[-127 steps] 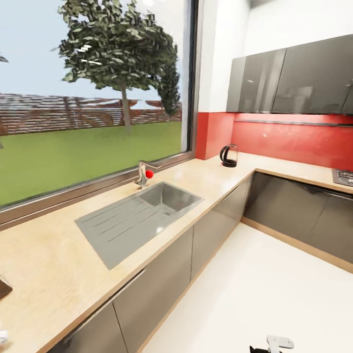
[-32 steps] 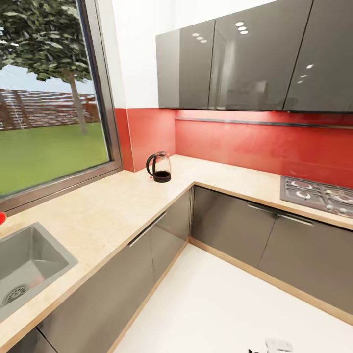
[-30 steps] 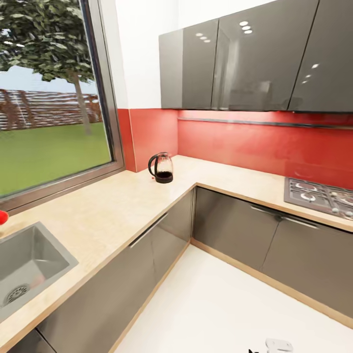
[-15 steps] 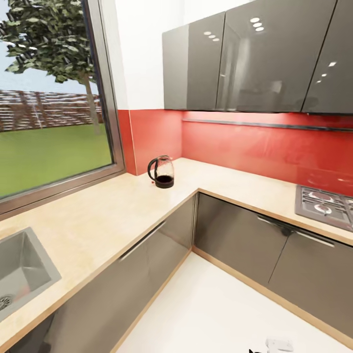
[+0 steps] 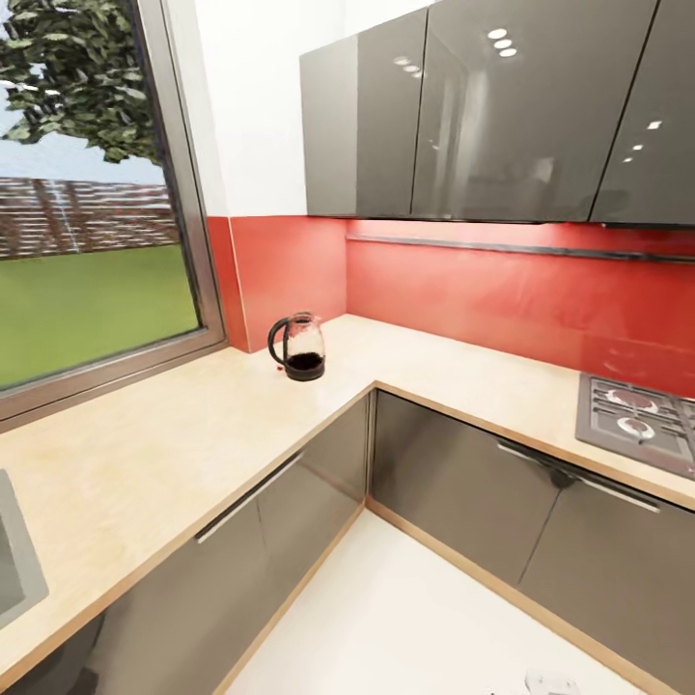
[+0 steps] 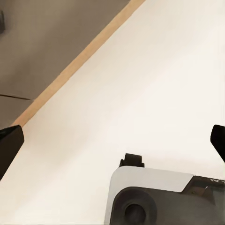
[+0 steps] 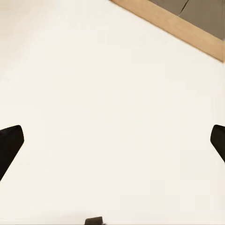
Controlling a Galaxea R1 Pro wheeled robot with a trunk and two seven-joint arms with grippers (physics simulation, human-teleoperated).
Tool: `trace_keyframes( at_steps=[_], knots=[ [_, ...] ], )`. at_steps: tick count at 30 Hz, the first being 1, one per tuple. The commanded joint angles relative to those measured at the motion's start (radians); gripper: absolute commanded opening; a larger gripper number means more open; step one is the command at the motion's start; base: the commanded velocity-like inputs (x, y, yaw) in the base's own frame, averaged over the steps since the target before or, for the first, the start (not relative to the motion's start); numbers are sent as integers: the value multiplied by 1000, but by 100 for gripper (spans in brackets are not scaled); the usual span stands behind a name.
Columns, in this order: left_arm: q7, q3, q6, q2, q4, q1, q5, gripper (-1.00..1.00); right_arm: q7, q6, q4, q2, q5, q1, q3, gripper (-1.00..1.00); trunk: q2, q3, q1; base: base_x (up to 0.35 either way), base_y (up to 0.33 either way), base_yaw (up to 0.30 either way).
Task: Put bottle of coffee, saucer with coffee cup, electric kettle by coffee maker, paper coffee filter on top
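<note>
— Where is the electric kettle [image 5: 297,347]?

— It stands upright on the desk [image 5: 164,439], in the inner corner where the two runs of worktop meet, just in front of the red backsplash [image 5: 463,290] and near the window frame [image 5: 183,193]. Its black loop handle faces the window side. The glass body looks dark at the bottom.

— What lies around it?

— The desk near it is bare beige wood grain. A corner of the grey sink [image 5: 14,569] shows at the near left end of the desk. Along the other run, well apart from the kettle, sits a gas hob [image 5: 637,430]. Glossy grey wall cabinets [image 5: 483,106] hang above the backsplash, and dark grey base cabinets [image 5: 463,473] run under the desk, over a white floor [image 5: 405,618].

— And the hands?

— The left hand [image 6: 112,143] hangs over the white floor with its dark fingertips [image 6: 9,145] set wide apart, nothing between them. The right hand [image 7: 112,143] is the same: fingertips [image 7: 9,145] spread wide over the floor, empty.
</note>
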Motion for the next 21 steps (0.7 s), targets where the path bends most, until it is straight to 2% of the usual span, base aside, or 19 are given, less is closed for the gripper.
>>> trace_keyframes(
  at_steps=[1, 5, 11, 17, 21],
  knots=[
    [3, 6, -3, -1, 0, -1, -10, 100, 1, -3, 1, 0, -11, -1, 8, 100, -1, -1, 1, 220, -208, 0],
    [3, 6, -3, -1, 0, -1, -10, 100, 1, -3, 1, 2, -11, -1, 8, 100, -1, -1, 1, 167, -234, 42],
    [3, 6, -3, -1, 0, -1, -10, 100, 1, -3, 1, 2, -11, -1, 9, 100, -1, 2, 1, 37, -267, 212],
    [3, 7, -4, -2, -1, -1, -10, 100, -1, -3, 1, 2, -11, -1, 9, 100, -1, 5, 1, -212, -153, 242],
    [4, 6, -4, -3, -9, -1, -11, 100, -1, -3, 1, 2, -11, -1, 9, 100, -1, 6, 1, -122, -12, 84]
  ],
)
